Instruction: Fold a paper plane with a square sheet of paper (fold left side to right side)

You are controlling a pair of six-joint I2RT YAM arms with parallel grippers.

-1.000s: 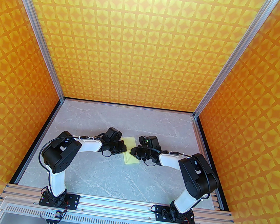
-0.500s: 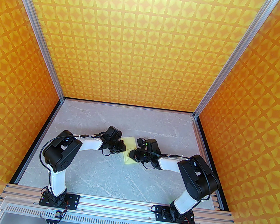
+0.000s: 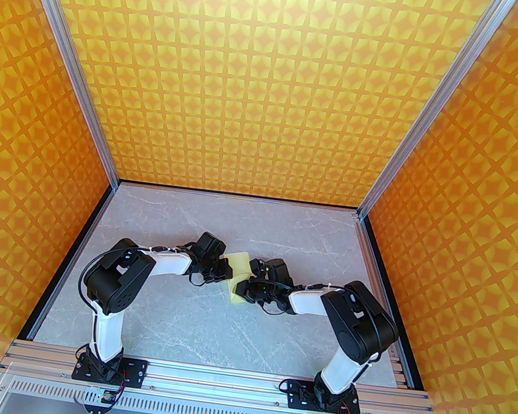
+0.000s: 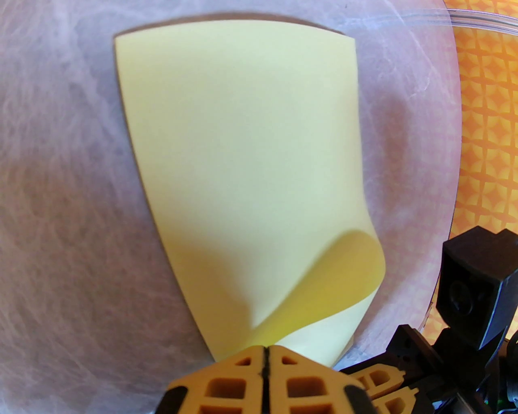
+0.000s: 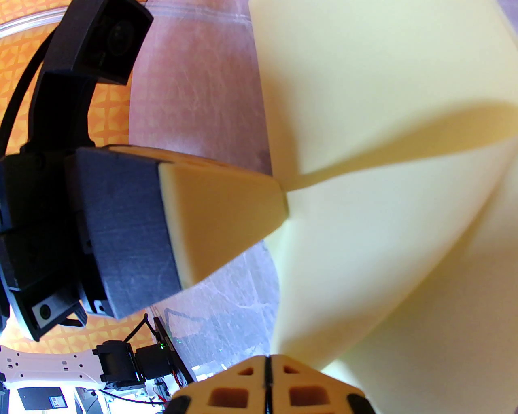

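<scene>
Clamped shut on the square sheet of paper (image 3: 238, 264) on the counter (image 3: 179, 313) between the arms — left fingers (image 4: 226, 380) on its curled-up left edge, right fingers (image 5: 307, 376) at the folded near part, by the same edge — left edge to be carried rightward

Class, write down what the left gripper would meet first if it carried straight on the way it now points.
The yellow paper: the left gripper, jaws shut, seems to pinch its curled corner, and the rest of the sheet lies straight ahead.
</scene>
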